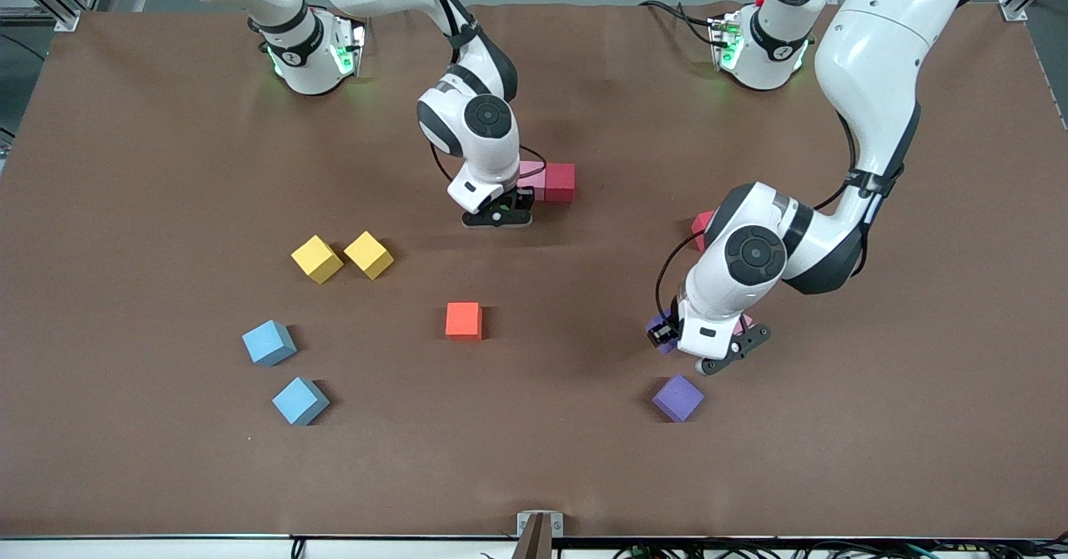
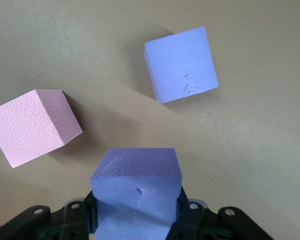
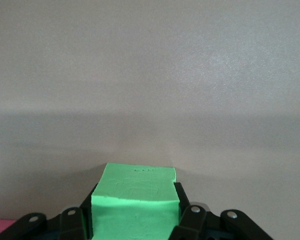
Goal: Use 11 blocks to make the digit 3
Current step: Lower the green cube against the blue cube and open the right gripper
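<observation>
**Both arms holding cubes, digit 3 barely begun**

Left gripper (image 2: 135,220): fingers clamped on a purple matte foam cube (image 2: 136,192), lifted well clear of the table (image 1: 125,167) toward the left arm's end. In the left wrist view a second purple foam cube (image 2: 181,64) and a pink foam cube (image 2: 34,125) lie close by on the table, apart from each other and from the held one.

Right gripper (image 3: 135,220): fingers clamped on a green foam cube (image 3: 135,202), down near mid-table, just beside a pink cube (image 1: 531,177) and a dark red foam cube (image 1: 560,182) that touch side by side.

Loose on the table:
- orange foam cube (image 1: 463,320), mid-table, nearer the front camera than the pink/red pair
- two light blue foam cubes (image 1: 269,342) (image 1: 299,400), toward the right arm's end
- two yellow foam cubes (image 1: 317,259) (image 1: 368,254), beside each other, farther from the camera than the blue ones
- another red cube (image 1: 701,227), partly hidden by the left arm
</observation>
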`<state>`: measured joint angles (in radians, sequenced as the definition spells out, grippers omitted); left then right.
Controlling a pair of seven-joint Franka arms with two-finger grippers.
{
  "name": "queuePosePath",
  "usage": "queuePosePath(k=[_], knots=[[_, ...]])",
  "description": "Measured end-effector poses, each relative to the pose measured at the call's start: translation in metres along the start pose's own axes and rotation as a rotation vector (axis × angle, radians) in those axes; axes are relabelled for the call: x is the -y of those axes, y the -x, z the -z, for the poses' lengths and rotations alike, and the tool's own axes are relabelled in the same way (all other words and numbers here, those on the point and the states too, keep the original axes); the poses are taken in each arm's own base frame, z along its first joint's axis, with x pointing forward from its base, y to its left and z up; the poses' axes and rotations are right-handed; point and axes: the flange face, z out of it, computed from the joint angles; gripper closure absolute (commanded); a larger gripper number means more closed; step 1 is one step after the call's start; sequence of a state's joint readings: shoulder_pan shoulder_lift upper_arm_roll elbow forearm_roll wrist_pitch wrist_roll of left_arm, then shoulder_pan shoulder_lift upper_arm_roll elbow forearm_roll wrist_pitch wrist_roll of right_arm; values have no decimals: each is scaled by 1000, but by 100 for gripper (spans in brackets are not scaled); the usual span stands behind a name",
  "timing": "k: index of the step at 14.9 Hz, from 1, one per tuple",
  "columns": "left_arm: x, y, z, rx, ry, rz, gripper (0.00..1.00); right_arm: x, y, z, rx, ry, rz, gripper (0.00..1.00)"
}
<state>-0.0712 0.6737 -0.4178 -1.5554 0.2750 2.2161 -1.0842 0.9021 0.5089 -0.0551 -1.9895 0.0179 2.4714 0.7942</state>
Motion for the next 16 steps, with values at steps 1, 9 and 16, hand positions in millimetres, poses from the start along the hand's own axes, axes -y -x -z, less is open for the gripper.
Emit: queuePosePath(k=[1, 9, 16], knots=[[2, 1, -1, 9, -18, -6, 57, 0, 0, 0, 0, 0, 0, 100], [8, 0, 1, 47, -89, -41, 57, 0, 0, 0, 2, 2, 0, 100], [5, -7, 13, 31, -70, -60, 56, 0, 0, 0, 2, 2, 0, 100]])
